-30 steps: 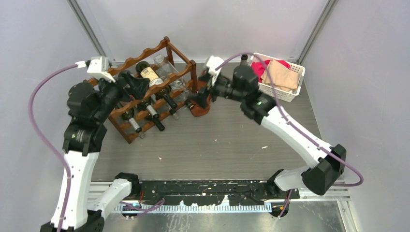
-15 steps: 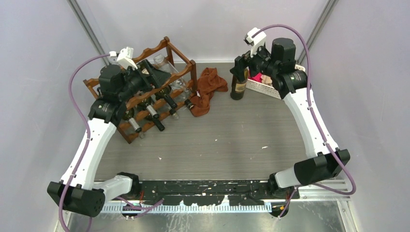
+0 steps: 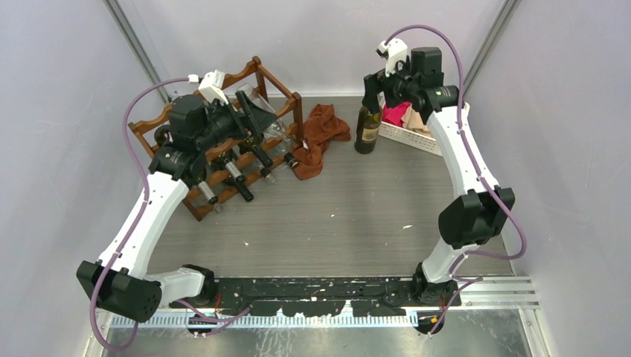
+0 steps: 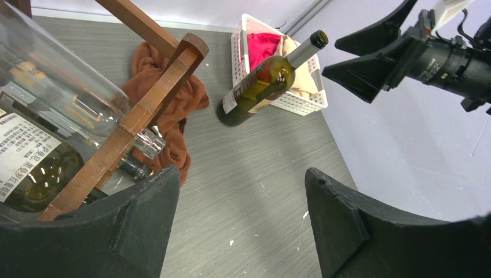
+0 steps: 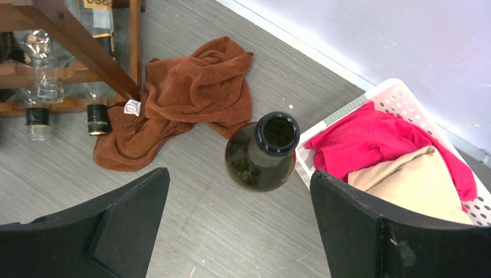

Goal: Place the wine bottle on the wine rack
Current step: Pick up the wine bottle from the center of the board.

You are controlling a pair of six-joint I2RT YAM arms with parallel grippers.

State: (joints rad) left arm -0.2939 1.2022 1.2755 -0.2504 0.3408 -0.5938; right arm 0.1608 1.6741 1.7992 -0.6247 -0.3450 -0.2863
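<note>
In the top view much of the wine rack [image 3: 225,80] is covered by the left arm, and the fingertips of the right tool [image 3: 370,83] are hard to make out against the wine bottle [image 3: 367,128]. From the right wrist only the bottle's open mouth and shoulder are seen; its base is hidden. The bottle is of dark green glass with a pale label. It is stood upright on the grey surface [image 3: 335,216], just beside the white basket [image 3: 424,143] and well apart from the rack. The right tool is poised above it, fingers spread, nothing gripped. The left tool [image 3: 251,114] is likewise released, at the rack's upper tier, where stored bottles [image 4: 35,156] are cut off by the frame.
</note>
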